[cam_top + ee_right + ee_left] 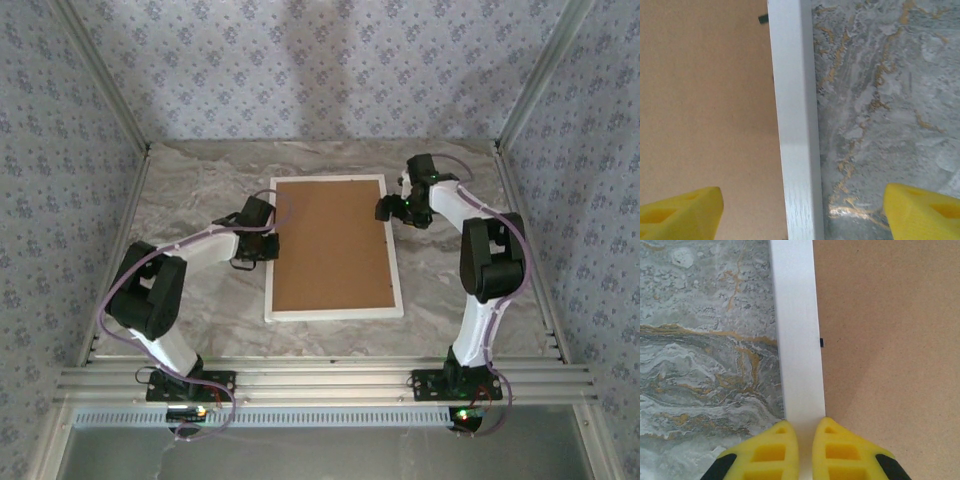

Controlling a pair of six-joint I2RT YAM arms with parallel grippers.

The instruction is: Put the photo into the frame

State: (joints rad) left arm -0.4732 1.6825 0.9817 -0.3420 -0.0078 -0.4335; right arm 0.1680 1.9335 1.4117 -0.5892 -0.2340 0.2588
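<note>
Frame (335,313) flat on bench (200,170), back up, brown backing board (330,245) inside it. Long axis runs away from your arm bases. Your left hand (806,427) closed, tips over frame's left rail. Right hand (801,192) open, astride right rail. Left hand nearer your arm bases.

White frame (797,340) moulding painted matt with faint wood grain, brown backing board (890,340) of plain matt fibreboard, table (705,365) in smooth grey marble pattern veined with gold, yellow fingers (775,455) of matt moulded plastic, dull aluminium rails (320,380)
</note>
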